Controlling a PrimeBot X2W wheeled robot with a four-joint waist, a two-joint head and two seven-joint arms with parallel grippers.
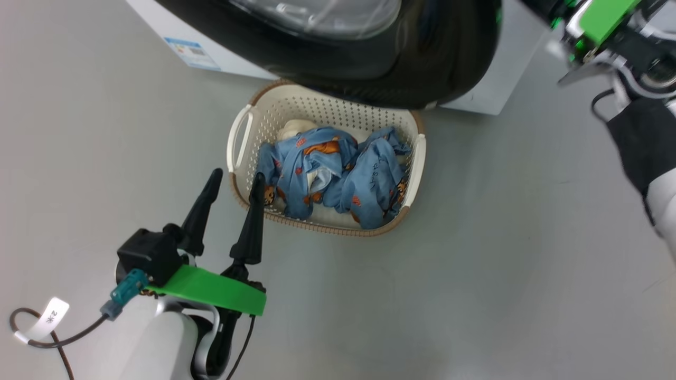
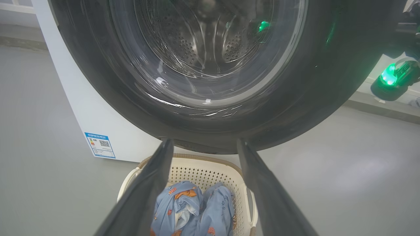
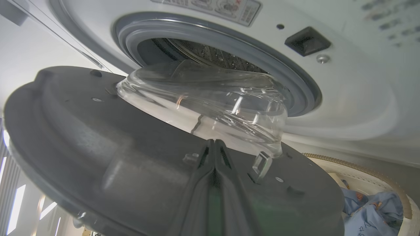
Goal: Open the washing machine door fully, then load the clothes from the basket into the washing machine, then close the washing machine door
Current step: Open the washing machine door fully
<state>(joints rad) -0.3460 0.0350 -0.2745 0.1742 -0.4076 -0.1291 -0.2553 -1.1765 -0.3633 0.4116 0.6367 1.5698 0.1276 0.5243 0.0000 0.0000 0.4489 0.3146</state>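
Showing the washer, a heavy fixed box, with its door standing partly open above the basket on the floor. I judge the door stiff and weighty on its hinge. Its glossy rim looks slippery and its glass dome is best left alone, so I would push the grey inner face near the free edge. The basket looks light and rigid. The clothes heaped in it are soft, limp and light, and a raised fold atop the heap is the place to pinch. My left hand hangs wide and empty just beside the basket. My right hand, fingers pressed together, holds nothing and lies along the door's inner face.
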